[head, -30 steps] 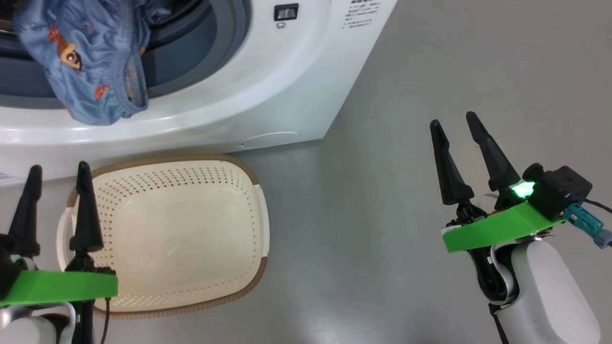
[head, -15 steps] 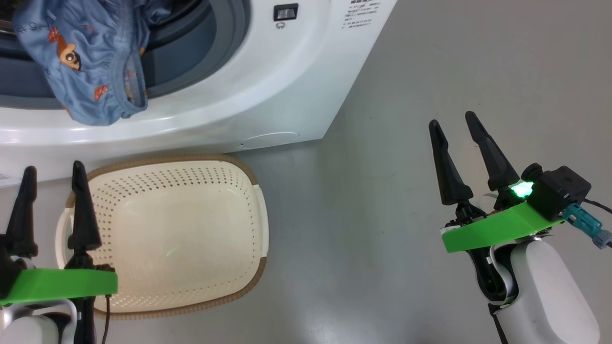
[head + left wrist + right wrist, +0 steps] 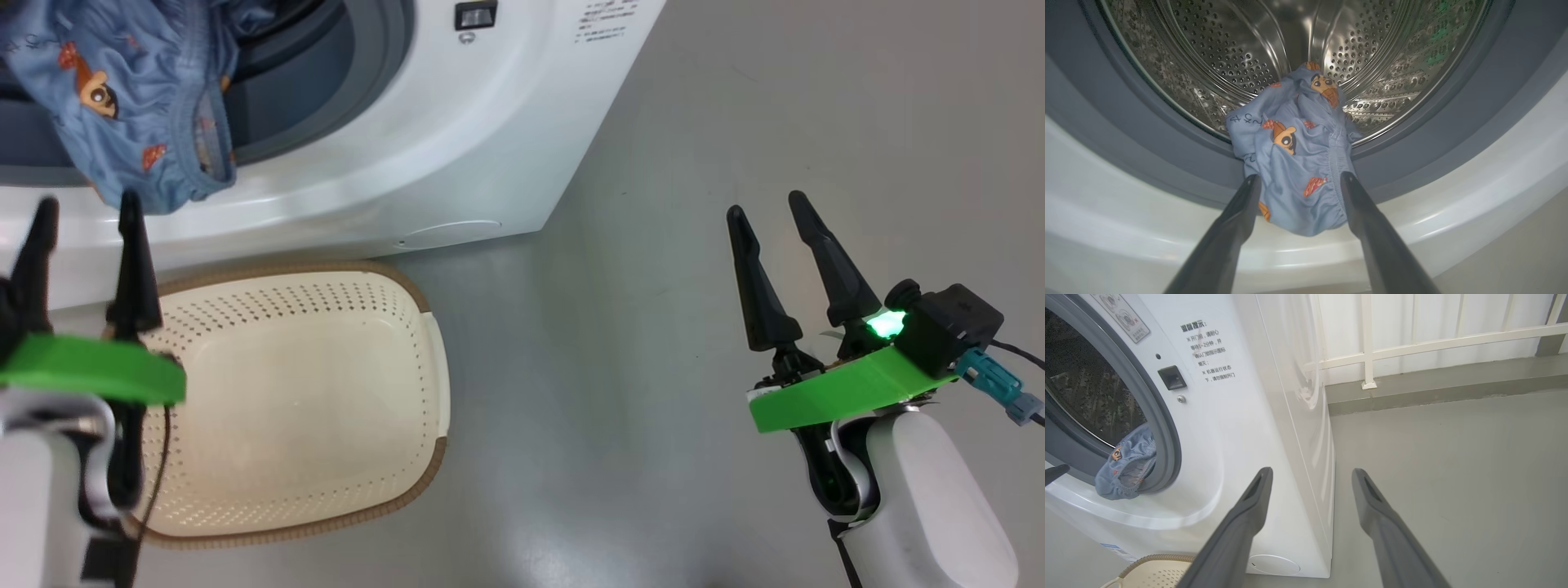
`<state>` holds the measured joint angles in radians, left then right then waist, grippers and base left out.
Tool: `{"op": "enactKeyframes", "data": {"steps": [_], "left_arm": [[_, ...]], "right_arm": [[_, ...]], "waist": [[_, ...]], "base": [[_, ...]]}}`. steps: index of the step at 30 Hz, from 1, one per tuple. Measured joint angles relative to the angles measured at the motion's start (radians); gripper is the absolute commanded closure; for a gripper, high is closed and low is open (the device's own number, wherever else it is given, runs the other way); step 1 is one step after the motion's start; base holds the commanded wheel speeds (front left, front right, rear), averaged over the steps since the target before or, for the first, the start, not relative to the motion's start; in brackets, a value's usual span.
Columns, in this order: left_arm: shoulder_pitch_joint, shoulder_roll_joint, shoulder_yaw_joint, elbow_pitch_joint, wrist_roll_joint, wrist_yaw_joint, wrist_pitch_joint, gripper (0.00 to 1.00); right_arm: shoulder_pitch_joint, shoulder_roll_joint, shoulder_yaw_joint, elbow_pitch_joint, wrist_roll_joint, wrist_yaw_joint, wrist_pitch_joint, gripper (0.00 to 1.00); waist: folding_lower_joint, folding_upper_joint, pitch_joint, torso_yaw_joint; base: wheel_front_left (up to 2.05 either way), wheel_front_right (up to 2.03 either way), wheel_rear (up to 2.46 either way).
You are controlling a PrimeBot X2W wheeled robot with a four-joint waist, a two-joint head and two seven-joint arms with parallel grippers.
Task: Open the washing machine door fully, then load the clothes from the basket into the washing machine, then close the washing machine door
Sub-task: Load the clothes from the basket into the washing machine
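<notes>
The washing machine point(image 3: 424, 155) stands at the upper left with its opening bare; its door is out of view. A light blue garment of the clothes point(image 3: 122, 106) hangs over the grey seal, half in the steel drum point(image 3: 1392, 61), half over the front lip. My left gripper point(image 3: 86, 204) is open just below that garment point(image 3: 1294, 163), and in the left wrist view its gripper point(image 3: 1300, 177) frames the hanging cloth without touching it. The cream basket point(image 3: 310, 384) on the floor holds nothing. My right gripper point(image 3: 766, 204) is open over bare floor, well to the right.
In the right wrist view the machine's white side point(image 3: 1290, 416) runs back to a wall with a white railing point(image 3: 1367, 355) and a grey kerb. The basket rim point(image 3: 1155, 559) sits at the machine's foot. Grey floor point(image 3: 735, 98) stretches to the right.
My left gripper has moved forward from beside the basket to just under the hanging garment. The head view has shifted slightly. The right gripper has stayed put.
</notes>
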<state>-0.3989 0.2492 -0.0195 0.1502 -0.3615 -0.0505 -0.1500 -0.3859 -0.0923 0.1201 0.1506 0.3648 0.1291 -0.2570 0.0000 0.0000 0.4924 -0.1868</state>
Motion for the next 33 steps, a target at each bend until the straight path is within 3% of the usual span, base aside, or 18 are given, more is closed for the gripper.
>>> {"op": "enactKeyframes", "data": {"steps": [9, 19, 25, 26, 27, 29, 33], "left_arm": [[-0.234, 0.02, -0.026, 0.207, -0.003, 0.001, 0.128, 0.0], [-0.375, 0.033, -0.044, 0.452, -0.007, 0.009, 0.263, 0.0], [-0.446, 0.037, -0.074, 0.538, -0.013, -0.022, 0.292, 0.0], [-0.453, 0.037, -0.078, 0.55, -0.014, -0.026, 0.292, 0.22], [-0.462, 0.037, -0.083, 0.562, -0.015, -0.03, 0.294, 0.51], [-0.475, 0.038, -0.094, 0.581, -0.016, -0.041, 0.295, 1.0], [-0.49, 0.037, -0.115, 0.602, -0.023, -0.053, 0.285, 1.0]], "right_arm": [[-0.003, 0.009, 0.004, 0.001, 0.0, 0.0, 0.0, 0.0], [-0.003, 0.024, 0.003, 0.001, 0.001, 0.0, 0.0, 0.0], [-0.003, 0.027, 0.003, 0.0, 0.001, 0.0, 0.0, 0.0], [-0.003, 0.028, 0.003, 0.001, 0.001, 0.0, 0.0, 0.0], [-0.003, 0.029, 0.003, 0.001, 0.001, 0.0, 0.0, 0.0], [-0.003, 0.029, 0.003, 0.001, 0.001, 0.0, 0.0, 0.0], [-0.004, 0.03, 0.002, 0.002, 0.001, 0.0, 0.0, 0.0]], "waist": [[0.0, 0.0, 0.009, -0.03], [0.0, 0.0, 0.025, -0.058], [0.0, 0.0, 0.033, -0.064], [0.0, 0.0, 0.034, -0.065], [0.0, 0.0, 0.034, -0.065], [0.0, 0.0, 0.036, -0.066], [0.0, 0.0, 0.037, -0.067]], "base": [[0.0, 0.0, 0.0], [0.0, 0.0, 0.0], [0.0, 0.0, 0.0], [0.0, 0.0, 0.0], [0.0, 0.0, 0.0], [0.0, 0.0, 0.0], [0.0, 0.0, 0.0]]}}
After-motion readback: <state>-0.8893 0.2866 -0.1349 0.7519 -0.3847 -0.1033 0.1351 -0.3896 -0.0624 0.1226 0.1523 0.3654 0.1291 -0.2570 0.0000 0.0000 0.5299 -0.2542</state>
